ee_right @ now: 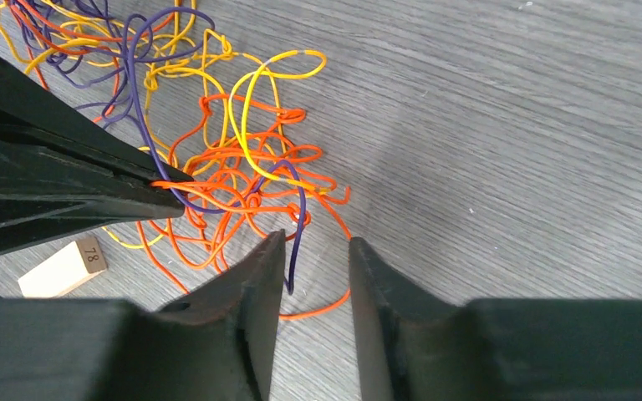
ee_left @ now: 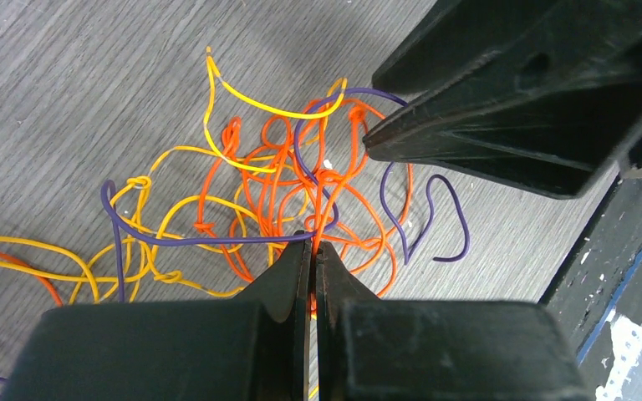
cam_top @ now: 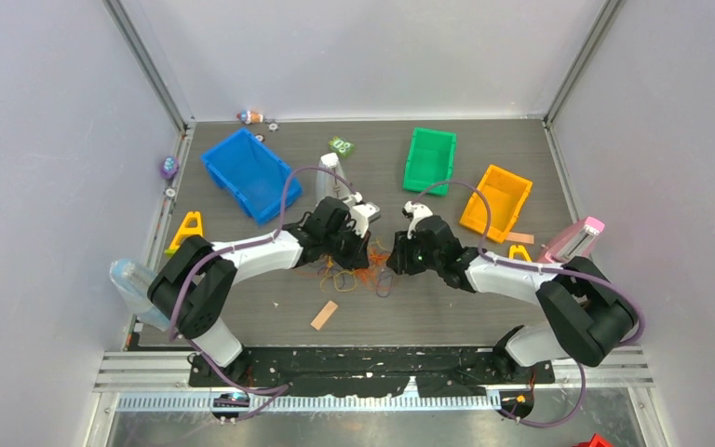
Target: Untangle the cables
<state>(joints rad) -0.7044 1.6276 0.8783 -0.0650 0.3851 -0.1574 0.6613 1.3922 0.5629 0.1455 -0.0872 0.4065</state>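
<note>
A tangle of thin cables [cam_top: 354,273] in orange, yellow and purple lies mid-table between the two arms. In the left wrist view my left gripper [ee_left: 313,245] is shut on an orange cable [ee_left: 328,209], with a purple strand [ee_left: 209,241] running against its left finger. The right gripper's black fingers [ee_left: 501,109] reach in from the upper right. In the right wrist view my right gripper [ee_right: 318,242] is open, with a loose purple cable end [ee_right: 294,251] and an orange loop [ee_right: 326,309] lying between its fingers. The left gripper's fingers [ee_right: 67,192] show at left.
A blue bin [cam_top: 247,172], a green bin [cam_top: 428,158] and an orange bin [cam_top: 495,200] stand at the back. A small wooden block [cam_top: 324,315] lies near the tangle; it also shows in the right wrist view [ee_right: 60,267]. Yellow stands [cam_top: 186,228] and a pink-capped object [cam_top: 575,238] sit at the sides.
</note>
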